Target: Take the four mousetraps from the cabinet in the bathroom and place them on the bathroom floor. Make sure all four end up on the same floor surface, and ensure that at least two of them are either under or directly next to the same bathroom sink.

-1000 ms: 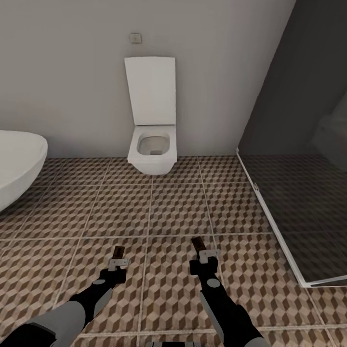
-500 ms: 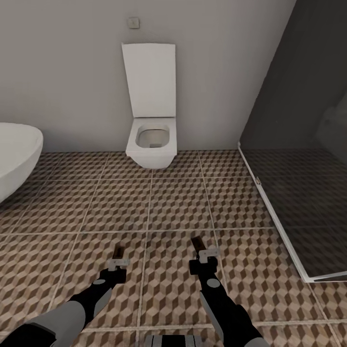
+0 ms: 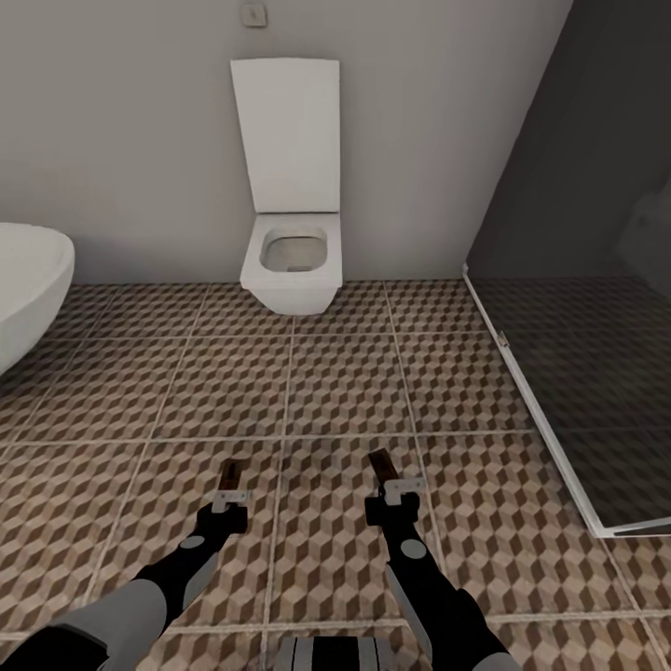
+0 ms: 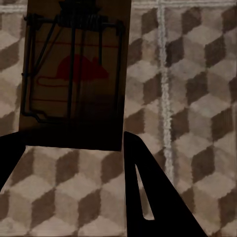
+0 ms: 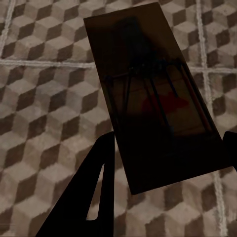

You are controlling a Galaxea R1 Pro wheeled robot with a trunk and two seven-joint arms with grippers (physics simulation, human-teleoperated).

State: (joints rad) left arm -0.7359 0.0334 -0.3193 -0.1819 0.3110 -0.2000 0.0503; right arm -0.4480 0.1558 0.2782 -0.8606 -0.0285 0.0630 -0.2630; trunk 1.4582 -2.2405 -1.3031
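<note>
Each of my grippers carries one mousetrap above the bathroom floor [image 3: 335, 391]. In the head view, my left gripper [image 3: 229, 503] is shut on a small brown mousetrap [image 3: 230, 475] that sticks out ahead of its fingers. My right gripper [image 3: 399, 492] is shut on another mousetrap [image 3: 380, 465]. The left wrist view looks down on its mousetrap [image 4: 74, 74], a wooden slab with dark wire and a red mouse print, between dark fingers [image 4: 148, 192]. In the right wrist view the other mousetrap [image 5: 153, 94] is held the same way. The cabinet is out of view.
A white wall-hung toilet [image 3: 291, 261] with its lid up stands against the far wall. The rim of a white basin [image 3: 28, 289] juts in at the left. A dark glass shower screen [image 3: 578, 308] with a white base rail closes off the right.
The whole view has shifted as the camera tipped downward: toilet and basin sit higher and further left in the picture. Both grippers still hold their mousetraps the same way.
</note>
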